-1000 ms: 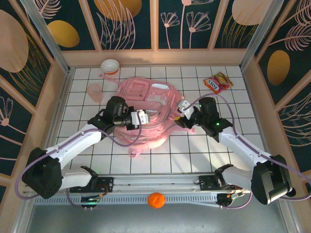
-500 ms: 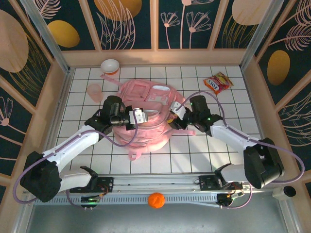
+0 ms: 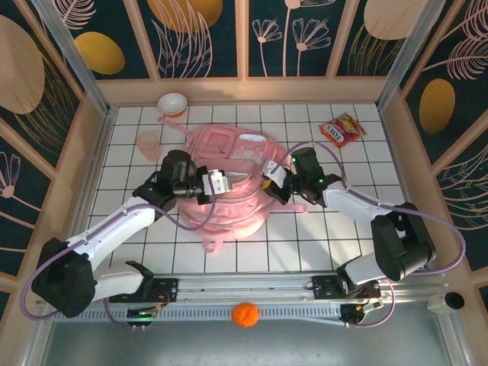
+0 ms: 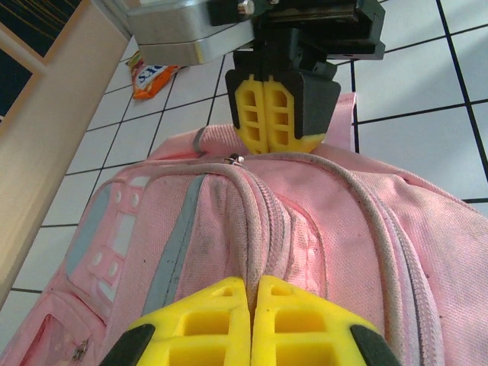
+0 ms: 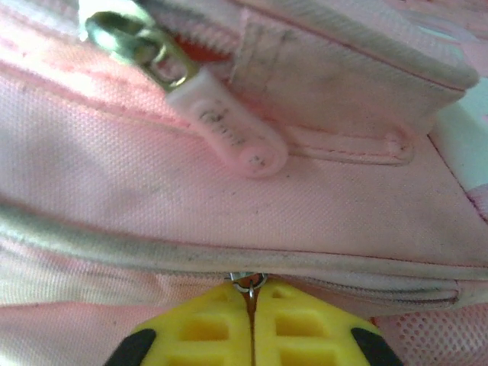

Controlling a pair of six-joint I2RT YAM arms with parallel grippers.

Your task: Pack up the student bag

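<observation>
**Zip pull lost between the fingertips**

In the right wrist view, only a small metal ring (image 5: 248, 283) shows above the closed right gripper (image 5: 252, 303); what hangs from it is hidden. Lettering on the pale pink rubber pull tab (image 5: 229, 136) is blurred. From above, both arms cover the middle of the pink fabric backpack (image 3: 232, 213). Fine print on the far-right orange snack packet (image 3: 342, 130) is too small to read.
</observation>
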